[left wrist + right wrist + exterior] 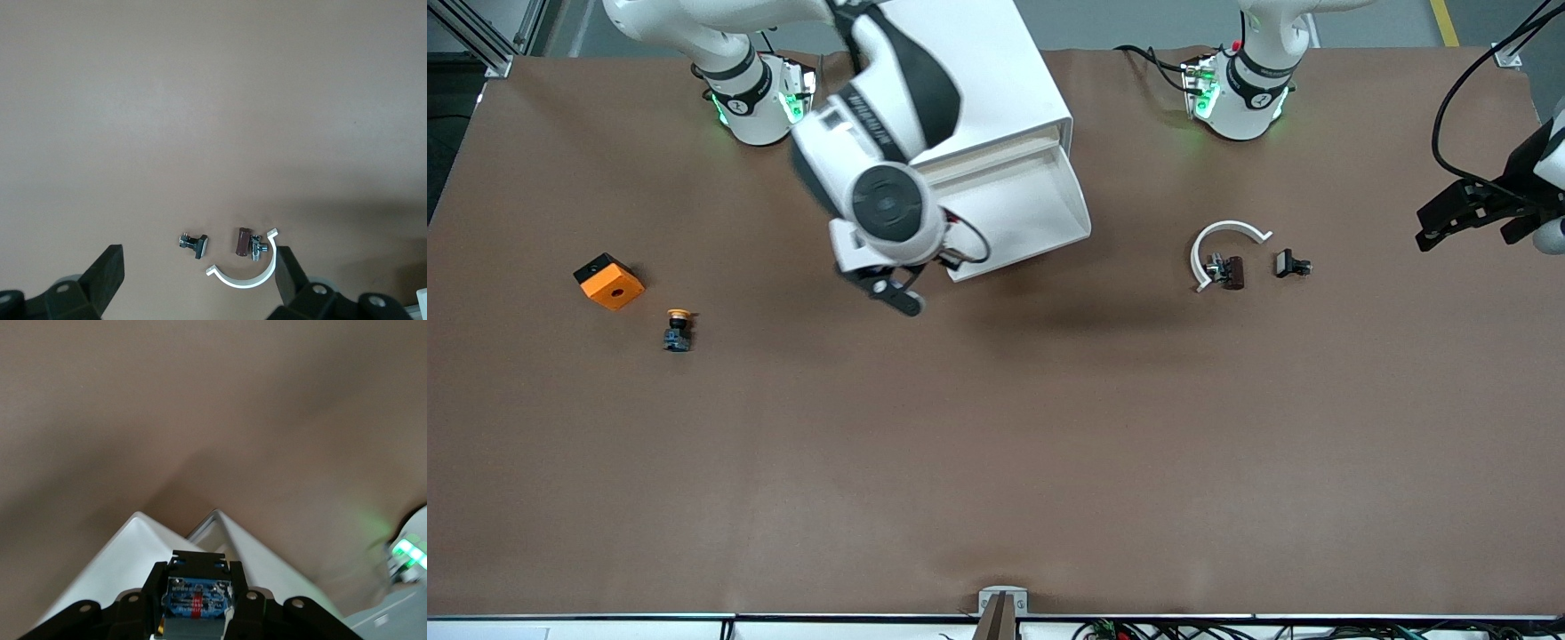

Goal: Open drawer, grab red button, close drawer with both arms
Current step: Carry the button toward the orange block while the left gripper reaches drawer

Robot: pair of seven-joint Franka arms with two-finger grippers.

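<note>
Right hand (197, 603) pinches the button (197, 599) up over the open drawer (1021, 206). Left hand (1472, 216) waits, spread wide, over the desk (996, 444). Setting the button down and shutting the drawer look left.

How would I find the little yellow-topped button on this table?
Start at the white cabinet and go toward the right arm's end of the table to the orange cube. The button lies beside it, slightly nearer the front camera. It is smaller than the cube, with a round yellow cap on a dark body.
</note>
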